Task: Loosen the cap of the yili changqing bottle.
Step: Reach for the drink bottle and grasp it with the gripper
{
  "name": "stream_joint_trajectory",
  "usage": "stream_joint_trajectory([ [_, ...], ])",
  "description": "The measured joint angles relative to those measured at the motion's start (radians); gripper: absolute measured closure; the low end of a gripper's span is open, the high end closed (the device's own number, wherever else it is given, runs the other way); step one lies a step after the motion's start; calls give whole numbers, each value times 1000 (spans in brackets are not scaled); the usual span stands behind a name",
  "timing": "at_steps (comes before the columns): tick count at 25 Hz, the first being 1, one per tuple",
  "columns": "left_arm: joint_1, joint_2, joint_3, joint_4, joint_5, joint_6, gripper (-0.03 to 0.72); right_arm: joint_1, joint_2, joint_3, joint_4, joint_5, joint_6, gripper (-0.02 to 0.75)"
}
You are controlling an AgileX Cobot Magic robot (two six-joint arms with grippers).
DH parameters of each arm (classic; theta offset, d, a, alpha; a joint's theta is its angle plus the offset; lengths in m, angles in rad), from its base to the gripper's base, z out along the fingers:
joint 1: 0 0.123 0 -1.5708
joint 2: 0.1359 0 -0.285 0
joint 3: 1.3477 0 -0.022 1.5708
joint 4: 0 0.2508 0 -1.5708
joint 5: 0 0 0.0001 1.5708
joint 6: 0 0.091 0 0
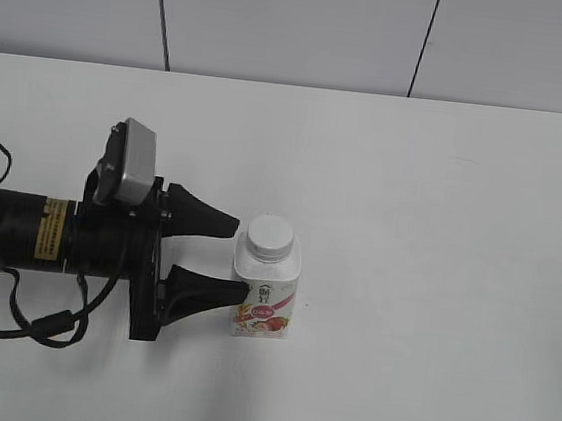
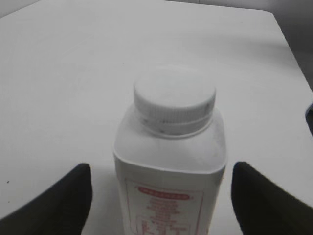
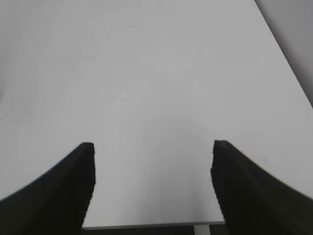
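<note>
The yili changqing bottle (image 1: 264, 294) stands upright on the white table, white with a pink-red label. Its white cap (image 1: 270, 235) sits on the neck. My left gripper (image 1: 239, 259) is open, one finger on each side of the bottle's left part, with small gaps showing. In the left wrist view the bottle (image 2: 171, 186) fills the middle, the cap (image 2: 174, 98) on top, between the open black fingers of my left gripper (image 2: 161, 196). My right gripper (image 3: 152, 169) is open and empty over bare table; it is out of the exterior view.
The white table (image 1: 442, 207) stretches on all sides of the bottle, with a grey panelled wall behind. The left arm's black cable (image 1: 48, 327) lies at the left. The table's near edge (image 3: 146, 226) shows in the right wrist view.
</note>
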Motion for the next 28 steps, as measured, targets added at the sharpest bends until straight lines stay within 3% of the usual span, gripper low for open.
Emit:
stream_joint_trajectory([
  [16,-3,41,-18,-42,-85,0,151,0,0,0,0,0,0,153],
  [28,-52,50,-18,-51,-66,37,172,0,0,0,0,0,0,153],
])
